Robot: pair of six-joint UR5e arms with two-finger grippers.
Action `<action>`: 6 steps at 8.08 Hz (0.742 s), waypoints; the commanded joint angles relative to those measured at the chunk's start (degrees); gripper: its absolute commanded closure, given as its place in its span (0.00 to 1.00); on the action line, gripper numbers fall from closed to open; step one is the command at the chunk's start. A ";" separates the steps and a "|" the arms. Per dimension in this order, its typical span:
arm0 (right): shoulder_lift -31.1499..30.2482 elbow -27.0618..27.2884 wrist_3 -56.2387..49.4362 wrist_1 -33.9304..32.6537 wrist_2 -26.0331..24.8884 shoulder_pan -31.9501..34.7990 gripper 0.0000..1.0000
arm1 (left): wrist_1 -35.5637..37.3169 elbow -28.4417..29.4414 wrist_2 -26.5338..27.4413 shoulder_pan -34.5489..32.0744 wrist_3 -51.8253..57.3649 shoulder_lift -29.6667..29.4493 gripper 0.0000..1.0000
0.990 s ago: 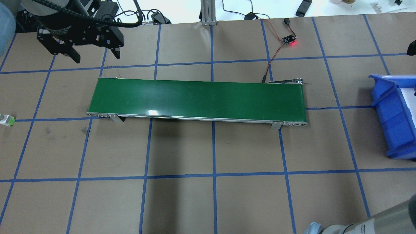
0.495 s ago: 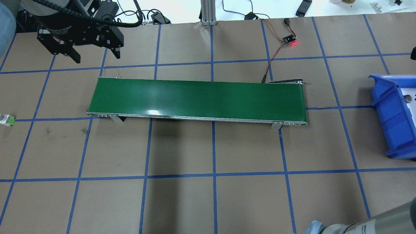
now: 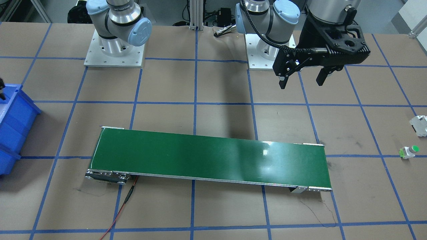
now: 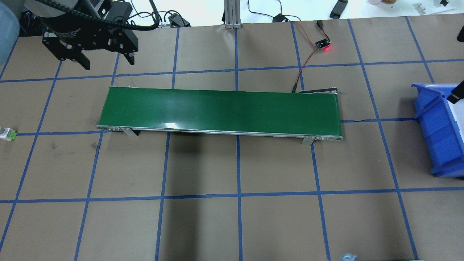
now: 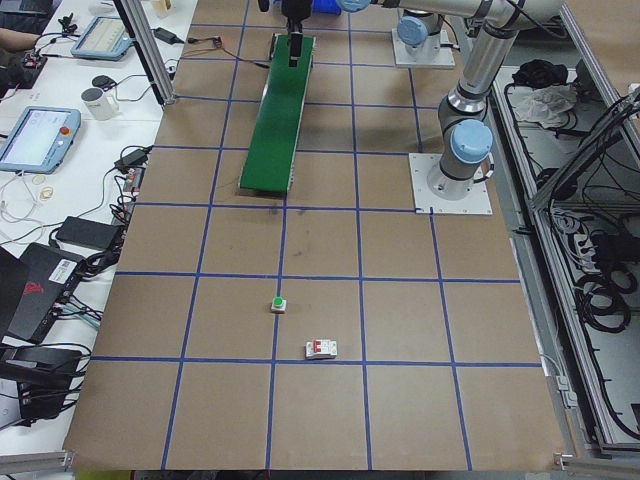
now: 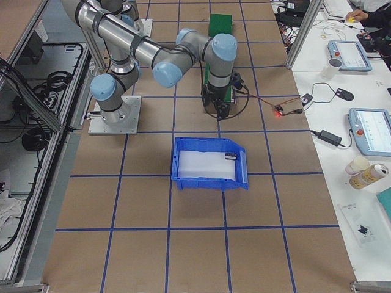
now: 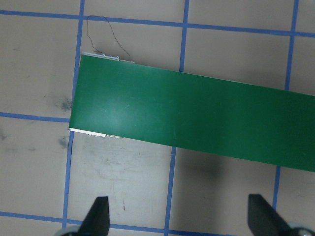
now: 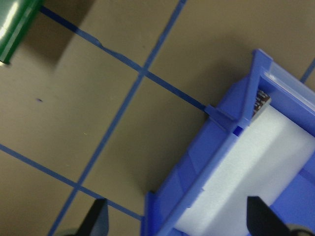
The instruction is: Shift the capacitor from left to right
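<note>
The capacitor (image 8: pixel 262 102), a small dark cylinder, lies inside the blue bin (image 8: pixel 197 187) against its wall. The exterior right view also shows the capacitor (image 6: pixel 231 157) on the bin's white liner. My right gripper (image 8: pixel 178 219) hovers open and empty over the bin's edge, and one fingertip (image 4: pixel 456 94) shows at the overhead view's right edge. My left gripper (image 4: pixel 105 61) hangs open and empty behind the left end of the green belt (image 4: pixel 221 110). In its wrist view the left gripper (image 7: pixel 179 219) holds nothing.
A white button with a green cap (image 3: pixel 408 151) and a white boxy block (image 3: pixel 421 125) lie on the table at the robot's far left. A sensor board with a red light (image 4: pixel 323 45) sits behind the belt's right end, wired to it. The blue bin (image 4: pixel 435 127) stands at the right edge.
The right arm's link has left the overhead view's lower right corner. The right gripper's fingertip has shifted nearer, over the bin's back corner. The left gripper has stayed in place.
</note>
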 commanded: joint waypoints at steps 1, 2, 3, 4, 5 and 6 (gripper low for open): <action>-4.82 -6.61 16.75 14.00 1.07 11.00 0.00 | 0.06 -0.02 0.09 0.00 0.00 0.07 0.00; -6.13 -8.12 24.04 17.44 1.33 14.87 0.00 | 0.06 -0.02 0.09 0.00 0.09 0.07 0.00; -7.71 -8.31 30.99 18.00 1.16 19.17 0.00 | 0.06 -0.02 0.09 0.00 0.09 0.24 0.00; -8.94 -8.40 37.06 18.09 1.07 24.17 0.00 | 0.06 -0.02 0.09 0.00 0.00 0.25 0.00; -9.83 -8.40 45.21 18.35 1.07 29.70 0.00 | 0.06 -0.02 0.00 0.00 0.09 -0.02 0.00; -9.75 -8.31 53.47 18.27 1.41 34.89 0.00 | 0.06 0.07 0.09 0.00 0.00 0.16 0.00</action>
